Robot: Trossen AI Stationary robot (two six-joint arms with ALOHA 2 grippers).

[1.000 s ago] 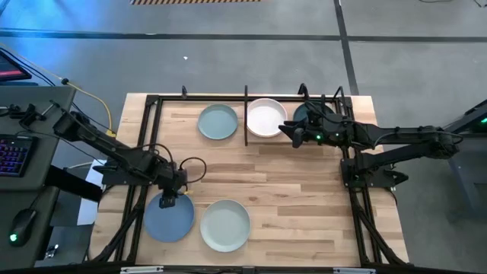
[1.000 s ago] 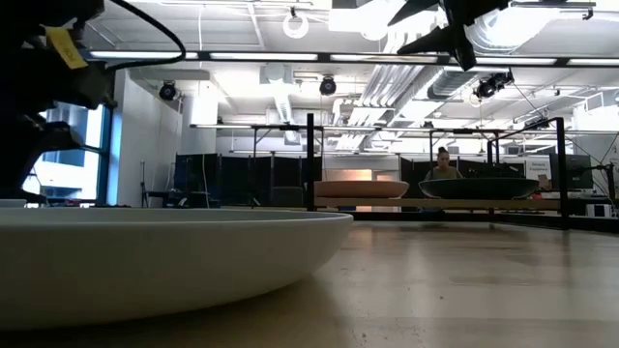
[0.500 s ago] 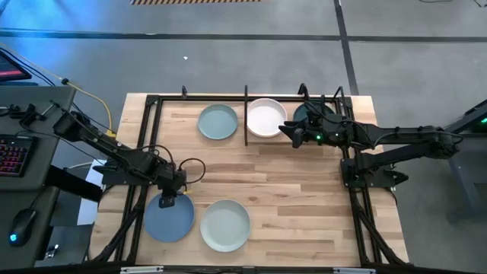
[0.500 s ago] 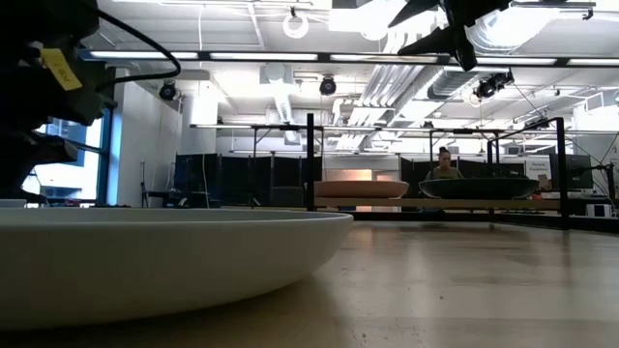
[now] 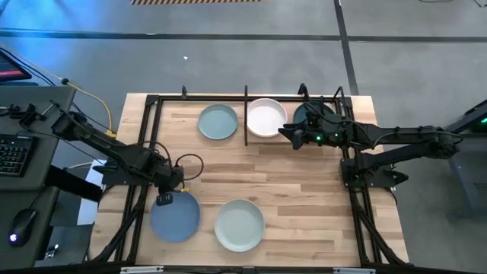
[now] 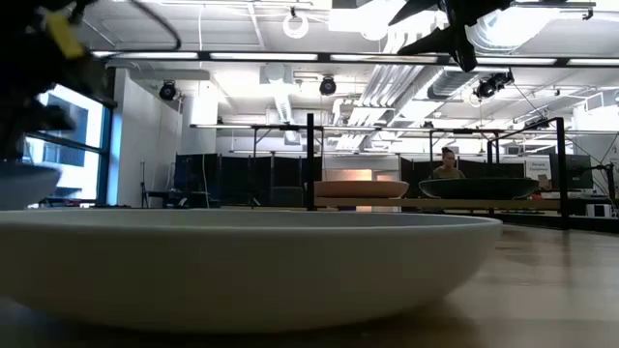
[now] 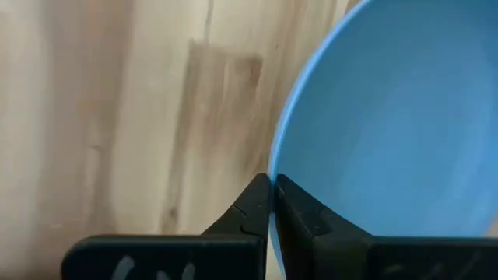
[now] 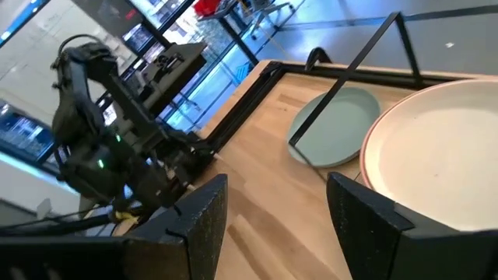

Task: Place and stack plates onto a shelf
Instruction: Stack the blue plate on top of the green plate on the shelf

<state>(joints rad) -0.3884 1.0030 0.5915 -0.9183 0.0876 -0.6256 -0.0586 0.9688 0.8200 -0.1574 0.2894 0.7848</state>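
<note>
Currently the left gripper (image 5: pixel 165 199) sits over the front-left part of the counter (image 5: pixel 304 205), its jaws closed on the rim of the blue plate (image 5: pixel 176 215). The left wrist view shows the two fingers (image 7: pixel 250 208) nearly touching, with the plate's edge pinched between them and the plate's blue inner surface (image 7: pixel 389 132) on one side. In the low view this plate's rim shows at the far left, above the wood. The pale mint plate (image 5: pixel 239 224) lies flat just beside the blue one, near the counter's front edge; it fills the foreground of the low view (image 6: pixel 242 261).

The shelf (image 5: pixel 246 114) runs along the back of the counter. Its left bay holds the pale sage green plate (image 5: pixel 218 122). The white plate (image 5: pixel 266 118) sits just right of the central rod, and the dark teal plate (image 5: pixel 308 113) sits to its right, partly hidden by the arm.

The right gripper (image 5: pixel 288 132) hovers beside the white plate, jaws spread wide and holding nothing; both fingers (image 8: pixel 204 206) stand well apart in the right wrist view.
</note>
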